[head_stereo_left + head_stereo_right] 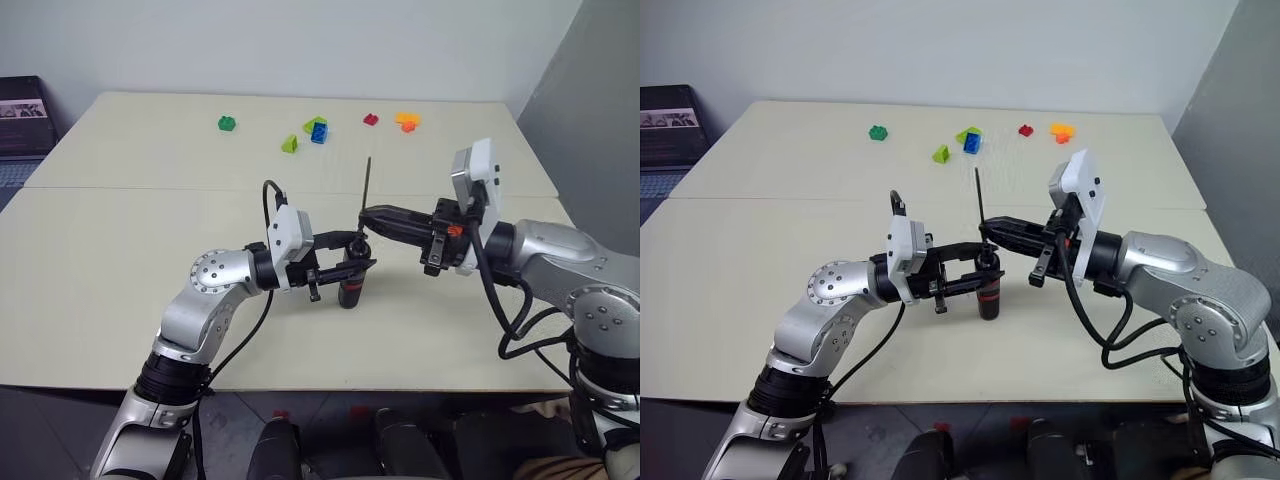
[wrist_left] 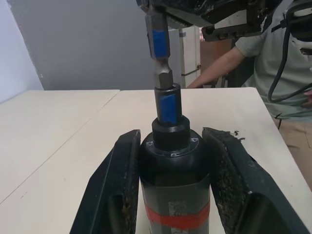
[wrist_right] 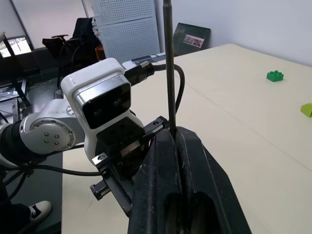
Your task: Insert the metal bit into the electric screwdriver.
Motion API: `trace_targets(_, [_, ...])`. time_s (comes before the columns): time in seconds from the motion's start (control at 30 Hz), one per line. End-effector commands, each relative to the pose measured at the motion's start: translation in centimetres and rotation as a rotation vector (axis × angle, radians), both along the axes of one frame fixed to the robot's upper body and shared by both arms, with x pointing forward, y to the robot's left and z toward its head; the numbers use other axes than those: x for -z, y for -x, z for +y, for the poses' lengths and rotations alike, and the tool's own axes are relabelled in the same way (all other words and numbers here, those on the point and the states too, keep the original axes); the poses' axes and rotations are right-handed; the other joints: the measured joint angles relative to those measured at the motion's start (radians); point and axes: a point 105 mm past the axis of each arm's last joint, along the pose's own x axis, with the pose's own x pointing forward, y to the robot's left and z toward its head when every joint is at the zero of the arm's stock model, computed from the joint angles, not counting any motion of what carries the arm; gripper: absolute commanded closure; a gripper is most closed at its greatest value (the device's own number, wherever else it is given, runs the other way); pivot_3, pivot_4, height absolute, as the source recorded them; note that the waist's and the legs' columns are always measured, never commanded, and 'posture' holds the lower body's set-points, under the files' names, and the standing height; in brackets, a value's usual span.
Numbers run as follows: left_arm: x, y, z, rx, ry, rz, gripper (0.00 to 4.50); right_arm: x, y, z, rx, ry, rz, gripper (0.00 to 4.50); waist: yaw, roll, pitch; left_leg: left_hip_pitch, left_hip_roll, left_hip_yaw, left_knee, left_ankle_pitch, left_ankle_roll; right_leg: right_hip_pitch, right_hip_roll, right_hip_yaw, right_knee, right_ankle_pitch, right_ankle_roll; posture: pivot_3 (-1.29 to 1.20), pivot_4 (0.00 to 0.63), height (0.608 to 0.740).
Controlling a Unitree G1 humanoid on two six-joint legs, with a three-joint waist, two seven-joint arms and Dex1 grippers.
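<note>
My left gripper (image 1: 352, 258) is shut on the electric screwdriver (image 1: 350, 292), a dark cylinder with a red band, and holds it upright just above the table (image 1: 150, 260). In the left wrist view its two fingers (image 2: 117, 185) clamp the body (image 2: 174, 180) from both sides. From the right, my right gripper (image 1: 366, 216) is shut on the metal bit (image 1: 367, 185), which stands upright straight over the screwdriver. The bit's thicker lower end (image 2: 158, 44) meets the blue-marked nose; how deep it sits is hidden. The thin rod (image 3: 169, 63) rises from between the closed fingers (image 3: 195, 161).
Small toy bricks lie at the table's far side: green (image 1: 227, 123), yellow-green (image 1: 290, 144), blue (image 1: 318, 132), red (image 1: 371, 119), orange (image 1: 407, 121). An open laptop (image 1: 22, 115) sits off the far left corner. A person (image 2: 273, 53) is at the table's near right side.
</note>
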Motion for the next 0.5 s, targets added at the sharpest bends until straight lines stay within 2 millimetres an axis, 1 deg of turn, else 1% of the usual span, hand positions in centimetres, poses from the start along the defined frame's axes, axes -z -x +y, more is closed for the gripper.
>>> trace_targets(0.03, [0.92,-0.81,0.98,-0.066,-0.06,0.011,2.87,-0.34,0.65,0.05,-0.013,-0.008,-0.033,4.5,0.0,0.0,0.0,0.0,0.0,0.0,0.0,0.0,0.0,0.0,0.0,0.0,0.0,0.0,0.0,0.0,0.15,0.74])
trace_targets(0.33, [0.91,-0.79,0.98,-0.064,-0.061,0.012,2.87,0.04,1.43,0.12,-0.028,-0.005,-0.031,4.5,0.0,0.0,0.0,0.0,0.0,0.0,0.0,0.0,0.0,0.0,0.0,0.0,0.0,0.0,0.0,0.0,0.15,0.74])
trace_targets(0.5, [0.89,-0.81,0.95,-0.064,-0.061,0.01,2.87,-0.09,1.45,0.12,-0.033,-0.004,-0.034,4.5,0.0,0.0,0.0,0.0,0.0,0.0,0.0,0.0,0.0,0.0,0.0,0.0,0.0,0.0,0.0,0.0,0.15,0.74])
